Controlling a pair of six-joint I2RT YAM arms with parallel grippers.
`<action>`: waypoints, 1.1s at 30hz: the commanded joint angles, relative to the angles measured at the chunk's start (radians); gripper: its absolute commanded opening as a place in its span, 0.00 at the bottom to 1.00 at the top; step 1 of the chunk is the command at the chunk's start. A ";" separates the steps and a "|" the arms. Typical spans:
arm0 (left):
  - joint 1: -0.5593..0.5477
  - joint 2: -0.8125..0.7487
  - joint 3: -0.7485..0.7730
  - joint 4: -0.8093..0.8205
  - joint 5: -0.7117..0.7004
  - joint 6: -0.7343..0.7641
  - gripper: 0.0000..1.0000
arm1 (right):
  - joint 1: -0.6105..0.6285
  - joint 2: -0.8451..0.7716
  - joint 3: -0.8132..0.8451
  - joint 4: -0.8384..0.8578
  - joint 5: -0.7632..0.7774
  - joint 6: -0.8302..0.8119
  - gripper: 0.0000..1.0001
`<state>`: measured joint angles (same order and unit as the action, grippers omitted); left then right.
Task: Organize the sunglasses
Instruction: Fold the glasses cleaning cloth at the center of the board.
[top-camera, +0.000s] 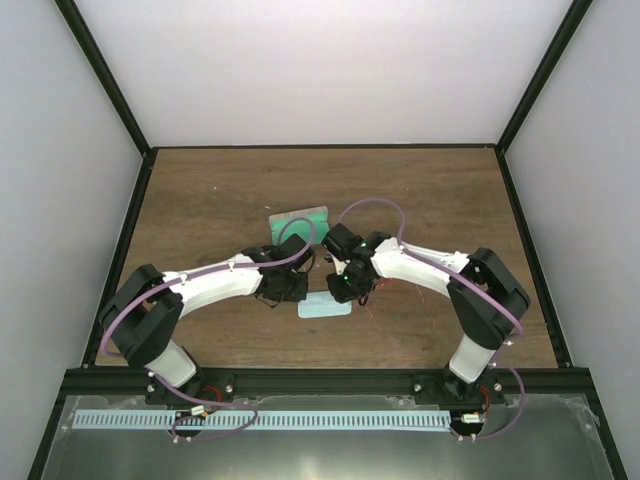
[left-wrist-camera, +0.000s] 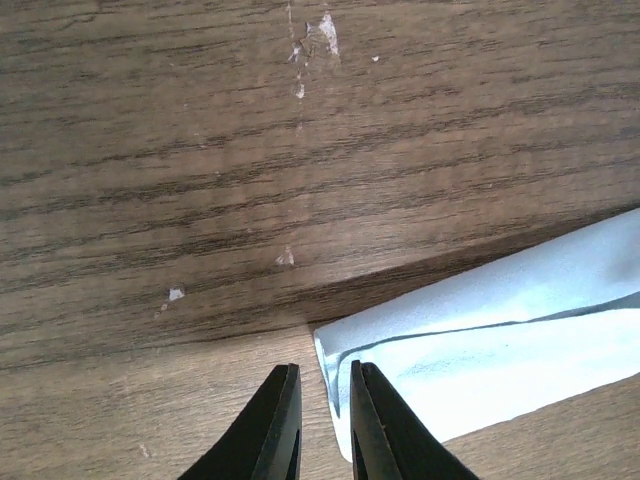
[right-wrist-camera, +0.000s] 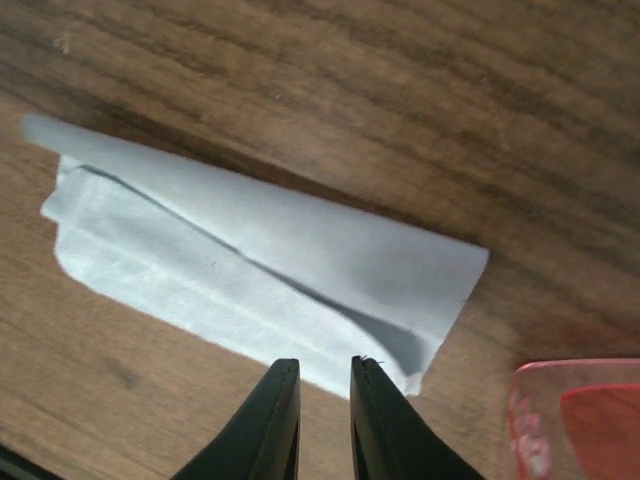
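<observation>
The two arms meet over the middle of the brown wooden table. The sunglasses, a small pair with a thin red frame and pink-red transparent lenses, lie on the wood just beside the near corner of the small light-blue folded cloth, under the right arm. The flat grey case with green lining lies open behind the arms, apart from the cloth.

The left gripper has its fingers drawn almost together, with only a narrow slit between them and nothing inside. The right gripper stands the same way, also empty, over the edge of the cloth.

I think the main danger is a wrong grasp. The right gripper points at the cloth and not at the glasses, so if it goes down here it would pinch the fabric. Pulling the cloth could push the glasses. The wire frame is very thin and may slip out or bend under a hard squeeze. The two wrists are also very near each other and could knock together.

The top view shows the case and both arms, but the arms cover nearly all of the glasses. Only the right wrist view shows a lens clearly. The left wrist view shows the other end of the cloth and no glasses.
</observation>
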<state>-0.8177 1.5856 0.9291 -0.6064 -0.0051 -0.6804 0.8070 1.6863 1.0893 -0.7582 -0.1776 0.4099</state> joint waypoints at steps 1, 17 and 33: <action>0.003 -0.011 0.019 -0.002 -0.018 0.001 0.14 | -0.033 0.039 0.045 -0.010 0.052 0.000 0.16; 0.006 -0.020 -0.005 0.001 -0.019 -0.008 0.14 | -0.035 0.042 -0.048 0.042 -0.012 -0.010 0.14; 0.007 -0.014 -0.026 0.012 -0.020 -0.004 0.14 | 0.004 0.003 -0.047 0.023 -0.065 -0.003 0.13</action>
<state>-0.8165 1.5848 0.9157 -0.6064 -0.0189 -0.6807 0.8005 1.7229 1.0309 -0.7250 -0.2199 0.4053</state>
